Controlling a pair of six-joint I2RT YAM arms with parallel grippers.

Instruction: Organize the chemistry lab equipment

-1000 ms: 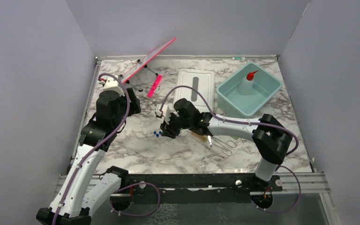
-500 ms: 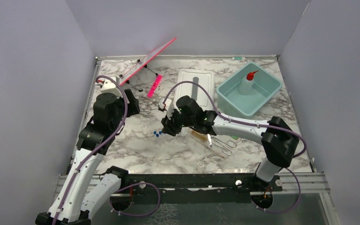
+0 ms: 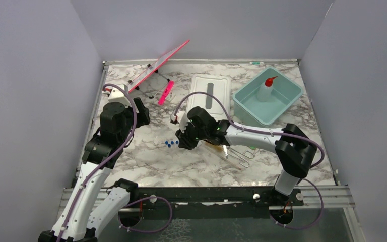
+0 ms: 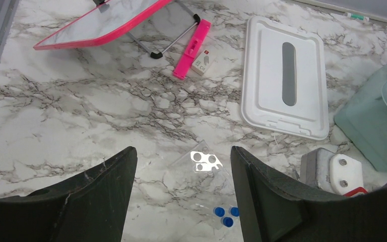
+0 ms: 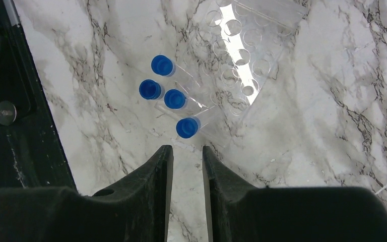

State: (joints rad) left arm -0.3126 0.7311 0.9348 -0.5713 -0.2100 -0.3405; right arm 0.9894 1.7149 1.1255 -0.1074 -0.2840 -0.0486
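Note:
Several clear blue-capped tubes (image 5: pixel 174 101) lie together on the marble table beside a clear plastic rack (image 5: pixel 242 60). They also show in the top view (image 3: pixel 169 144) and in the left wrist view (image 4: pixel 225 216). My right gripper (image 5: pixel 186 148) hovers just short of the nearest cap, its jaws a narrow gap apart and empty; it shows in the top view (image 3: pixel 185 142). My left gripper (image 4: pixel 183 151) is wide open and empty, above the table left of the tubes (image 3: pixel 140 112). The white squeeze bottle (image 3: pixel 267 88) with a red nozzle stands in the teal tub (image 3: pixel 287 96).
A white lid (image 3: pixel 210 91) lies at the back centre. A pink-edged board on a stand (image 3: pixel 158 65) leans at the back left. A tan brush (image 3: pixel 214 147) and a wire clamp (image 3: pixel 239 154) lie under my right arm. A green-tipped stick (image 3: pixel 256 62) lies by the back wall.
My left arm has barely moved. My right gripper has shifted a little by the tubes. The tubes have not moved.

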